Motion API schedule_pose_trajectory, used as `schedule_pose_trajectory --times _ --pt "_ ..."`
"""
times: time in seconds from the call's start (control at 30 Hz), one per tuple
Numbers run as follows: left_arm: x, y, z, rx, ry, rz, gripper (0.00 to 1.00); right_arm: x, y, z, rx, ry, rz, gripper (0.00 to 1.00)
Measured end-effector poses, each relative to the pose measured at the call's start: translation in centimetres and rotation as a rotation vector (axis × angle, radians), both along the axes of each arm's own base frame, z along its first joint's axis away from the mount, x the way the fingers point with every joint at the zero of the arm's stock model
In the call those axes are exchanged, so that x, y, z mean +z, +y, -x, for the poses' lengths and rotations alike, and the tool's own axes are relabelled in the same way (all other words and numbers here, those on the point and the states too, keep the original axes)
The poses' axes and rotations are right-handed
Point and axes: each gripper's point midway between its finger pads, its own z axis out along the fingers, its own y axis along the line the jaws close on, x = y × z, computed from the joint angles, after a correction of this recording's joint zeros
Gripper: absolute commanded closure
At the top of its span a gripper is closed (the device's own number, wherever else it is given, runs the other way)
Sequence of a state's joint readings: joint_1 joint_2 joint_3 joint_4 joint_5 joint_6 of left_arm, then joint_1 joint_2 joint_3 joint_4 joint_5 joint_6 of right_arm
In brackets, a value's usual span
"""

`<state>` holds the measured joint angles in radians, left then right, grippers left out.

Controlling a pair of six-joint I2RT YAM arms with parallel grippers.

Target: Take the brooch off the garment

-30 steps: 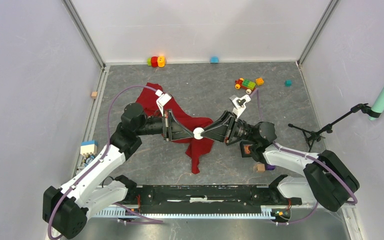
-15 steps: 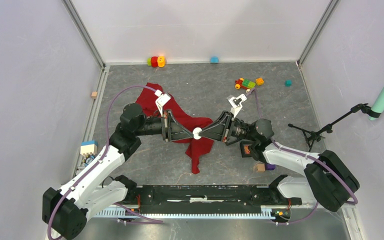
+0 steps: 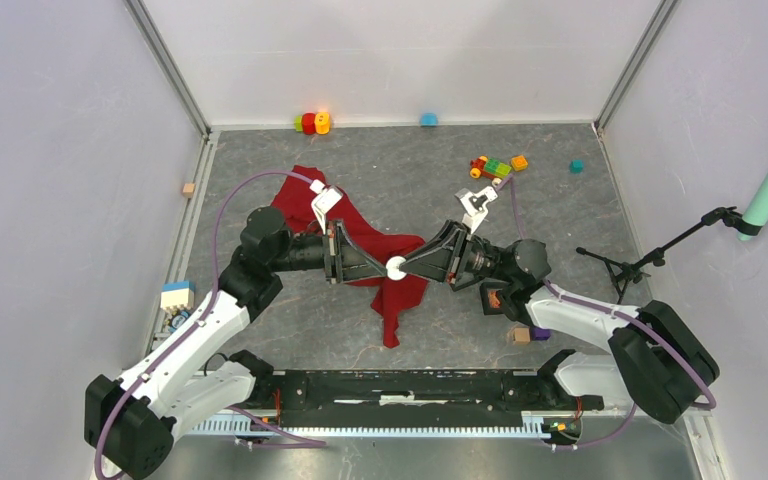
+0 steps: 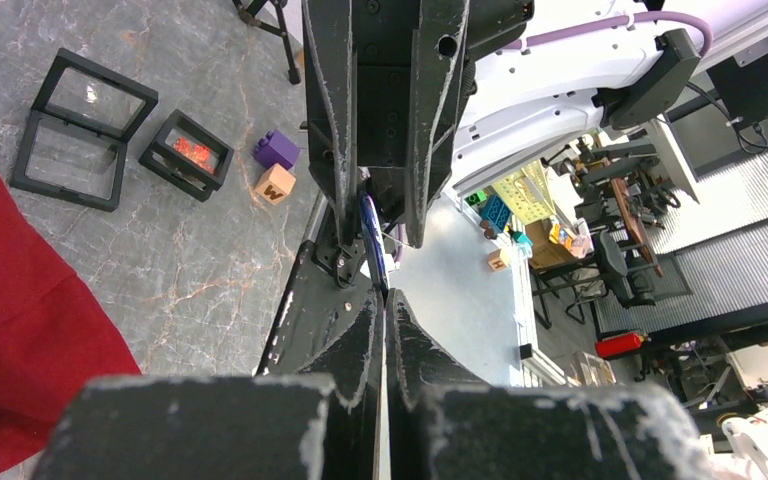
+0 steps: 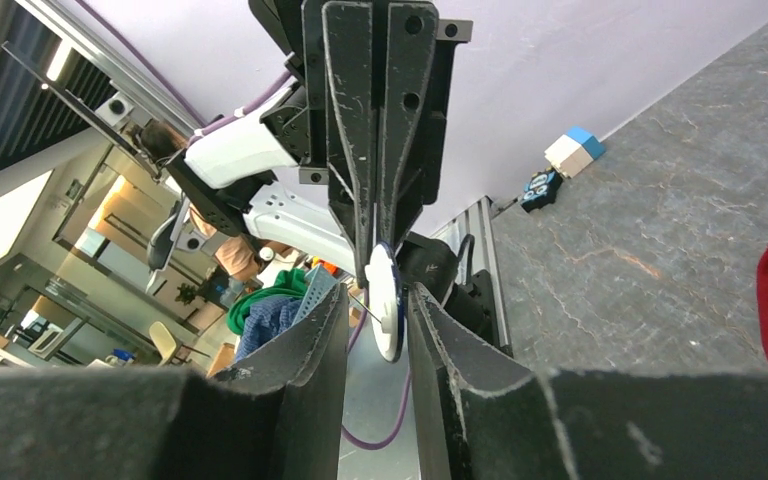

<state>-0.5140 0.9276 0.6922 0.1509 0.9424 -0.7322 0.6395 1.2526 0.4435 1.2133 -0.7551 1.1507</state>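
Little changed: left pincer [image 4: 382,305] clamps the brooch [image 3: 396,267], right pincer [image 5: 378,293] slightly parted around it.

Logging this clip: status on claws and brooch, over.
Left claw shut on round white brooch. Right claw open, straddling it. Red cloth garment lies below, apparently detached. Nothing blocking.

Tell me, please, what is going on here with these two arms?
The two arms meet above the red garment, both at a small white brooch. The left gripper is shut on its edge. The right gripper has a finger on either side of it, but whether they press on it is unclear. In the wrist views the brooch hangs in the air with no cloth on it, so it seems to be off the garment.
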Motion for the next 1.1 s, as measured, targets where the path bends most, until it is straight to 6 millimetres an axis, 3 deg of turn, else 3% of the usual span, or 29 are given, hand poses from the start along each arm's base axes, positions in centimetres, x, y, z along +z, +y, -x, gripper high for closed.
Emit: schedule_pose_trajectory --times 0.23,0.63,1.1 --pt "0.0 0.0 0.2 -0.005 -0.011 -0.003 0.98 0.5 -0.1 0.2 0.010 0.004 -0.023 0.67" --pt "-0.4 0.0 0.1 0.006 0.001 -0.015 0.98 -0.9 0.6 0.0 0.005 0.014 0.039 0.78" --pt "-0.8 0.1 -0.1 0.020 0.009 -0.026 0.98 -1.1 0.9 -0.6 -0.028 -0.018 0.093 0.81"
